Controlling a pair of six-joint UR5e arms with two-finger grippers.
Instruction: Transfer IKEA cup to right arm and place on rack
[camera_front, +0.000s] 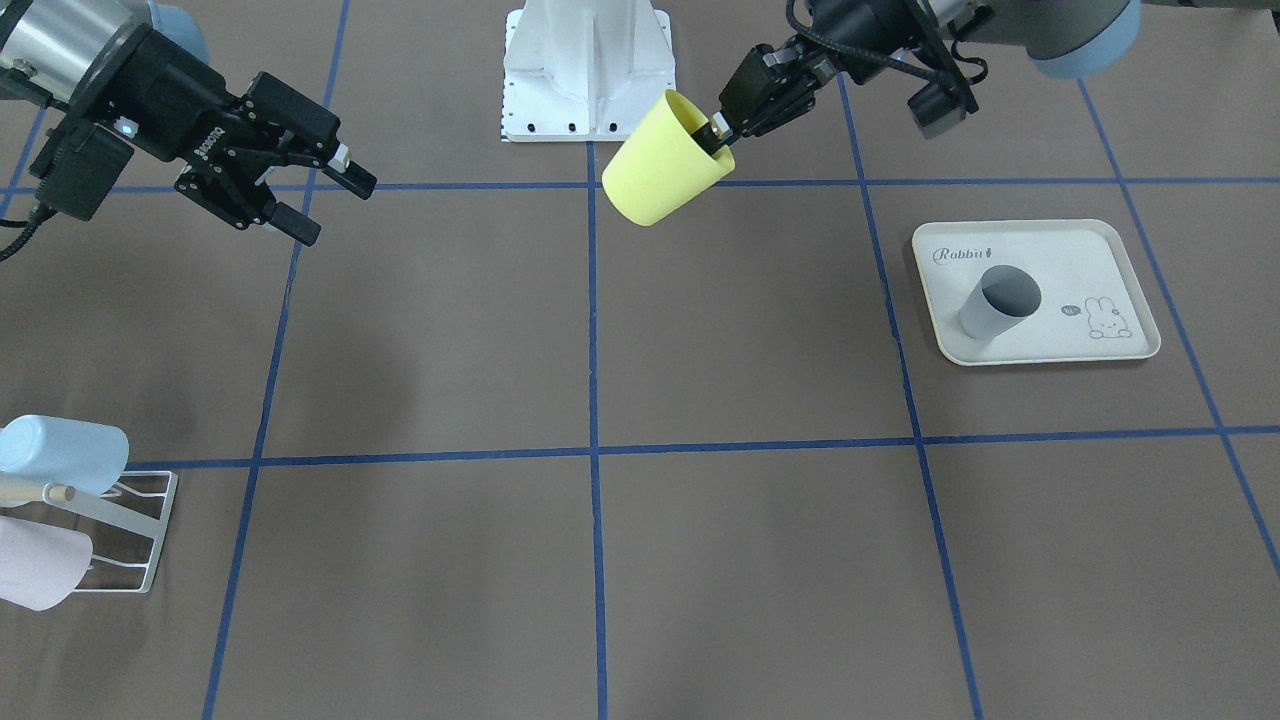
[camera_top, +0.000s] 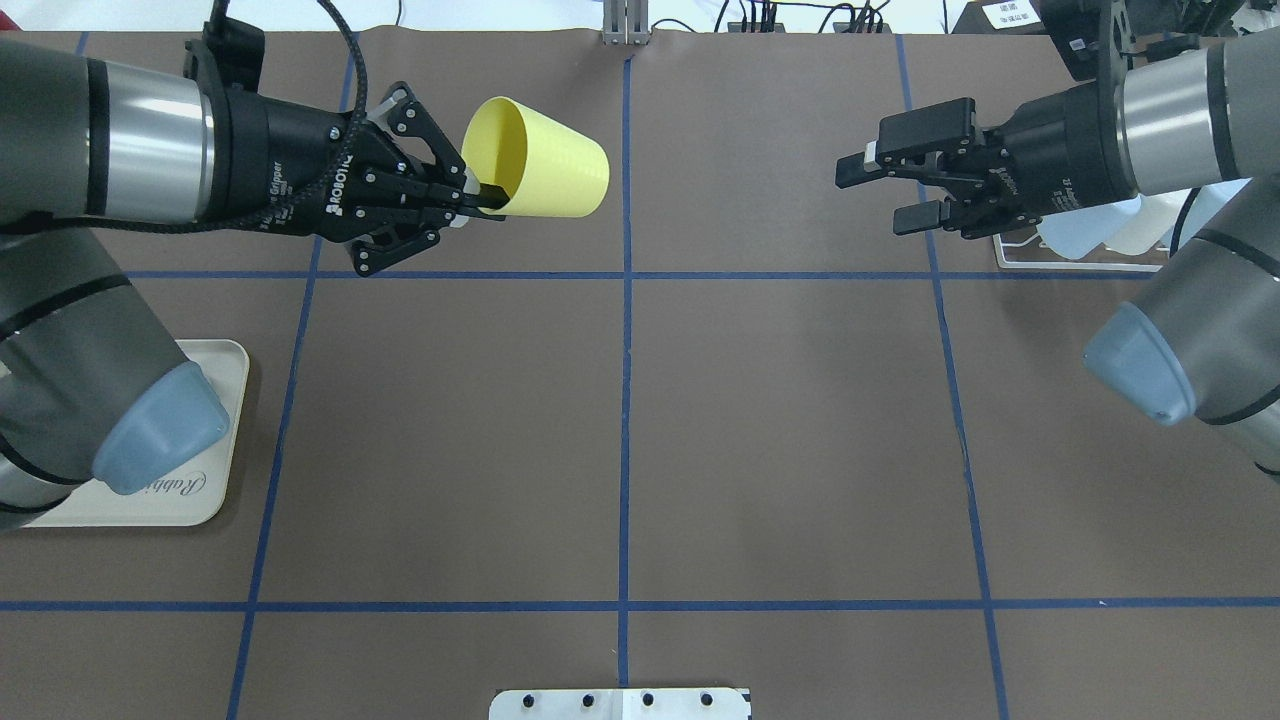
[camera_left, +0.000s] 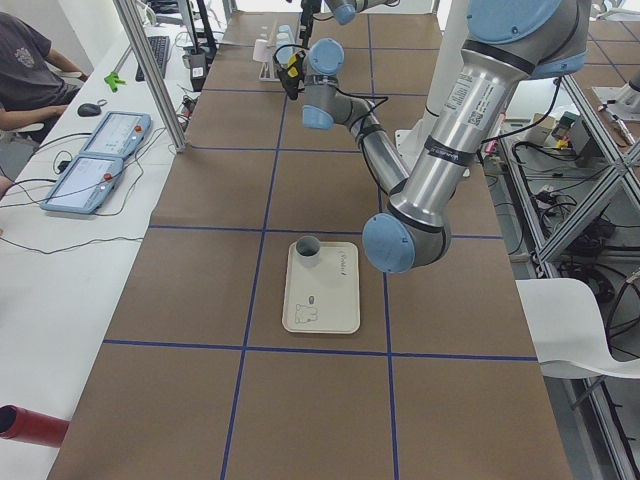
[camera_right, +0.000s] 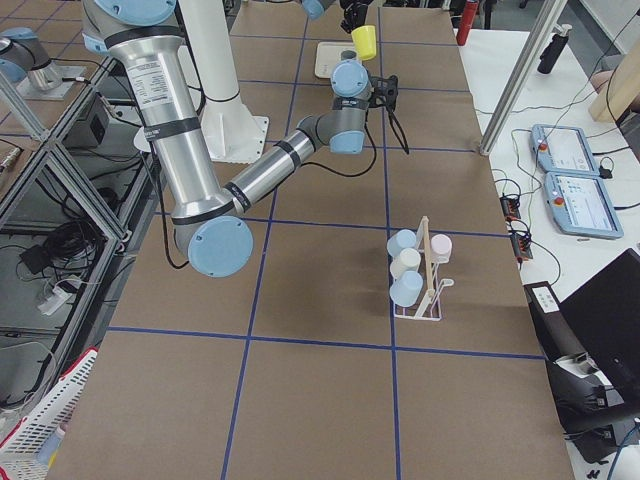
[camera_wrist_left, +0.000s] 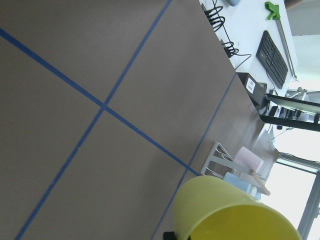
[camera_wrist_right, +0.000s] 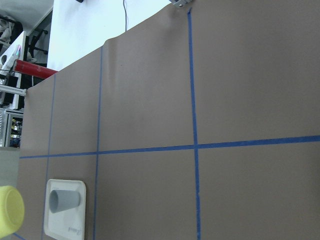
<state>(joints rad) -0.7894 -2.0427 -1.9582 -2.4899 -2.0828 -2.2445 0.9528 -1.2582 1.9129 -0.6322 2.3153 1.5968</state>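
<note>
Front-facing view: the tapered yellow plastic cup (camera_front: 665, 160) hangs in the air near top centre. The left gripper (camera_front: 718, 135) has it, fingers pinched onto the rim wall, one inside the mouth and one outside. The right gripper (camera_front: 335, 205) is spread wide with nothing between its fingers. The cup lies at about 3 o'clock from it, well apart. The white wire rack (camera_front: 162, 530) sits at 7 o'clock in the frame, already carrying pastel cups (camera_front: 60, 455).

Overhead view: here the cup is at 9 o'clock from the right gripper (camera_top: 880, 192). Its long axis runs 9 to 3, mouth toward the left gripper and closed base toward the right one. I judge the base end is what the right gripper must close around. I see nothing in the gap between the two grippers, so a straight approach has room.

Right-side view: the rack's prongs look mostly taken; I can't tell which one is free.

Right wrist view: the cup shows at 8 o'clock at the frame's edge. Next to it in the frame is the cream rabbit-print tray (camera_wrist_right: 65, 225), holding a grey cup (camera_wrist_right: 64, 201).
</note>
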